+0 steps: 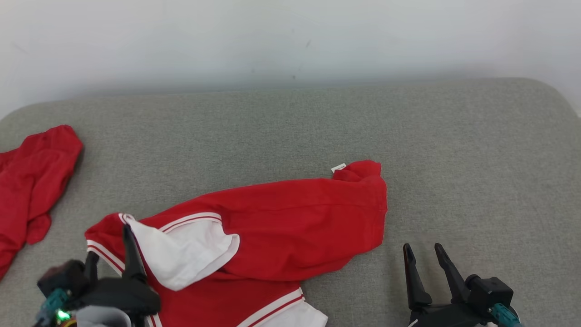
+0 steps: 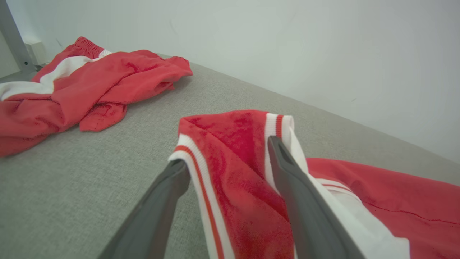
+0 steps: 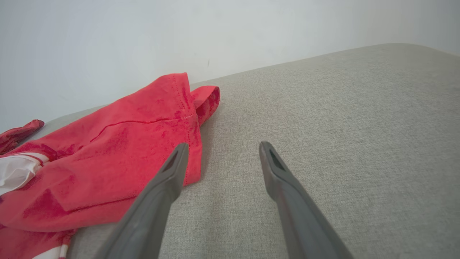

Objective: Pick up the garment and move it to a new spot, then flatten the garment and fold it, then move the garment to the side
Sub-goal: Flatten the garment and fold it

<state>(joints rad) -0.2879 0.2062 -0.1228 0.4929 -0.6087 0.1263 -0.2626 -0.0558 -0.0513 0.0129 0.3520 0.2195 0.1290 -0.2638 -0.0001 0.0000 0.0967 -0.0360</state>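
A pale wall (image 1: 290, 36) is backing a grey cloth-covered worktop (image 1: 454, 150), and the red garment (image 1: 295, 218) with striped white trim is lying rumpled across its near middle. A white panel (image 1: 181, 254) is folding over the red body, and a small label (image 1: 338, 168) is poking out at the far corner. The left pincer (image 1: 110, 240) is standing spread, its fingers straddling the raised striped hem (image 2: 276, 126) at the garment's left end without pinching it. The right pincer (image 1: 423, 247) is hovering spread too, over bare cloth just beside the garment's right edge. A second red garment (image 1: 32, 181) is lying well apart at the far left. The step in hand is looking like the flattening. Doing it well is probably meaning each pincer catching one edge, a single layer rather than a bunch. The two ends then want drawing apart low and evenly so the white panel is opening out, without dragging the piece toward its neighbour.
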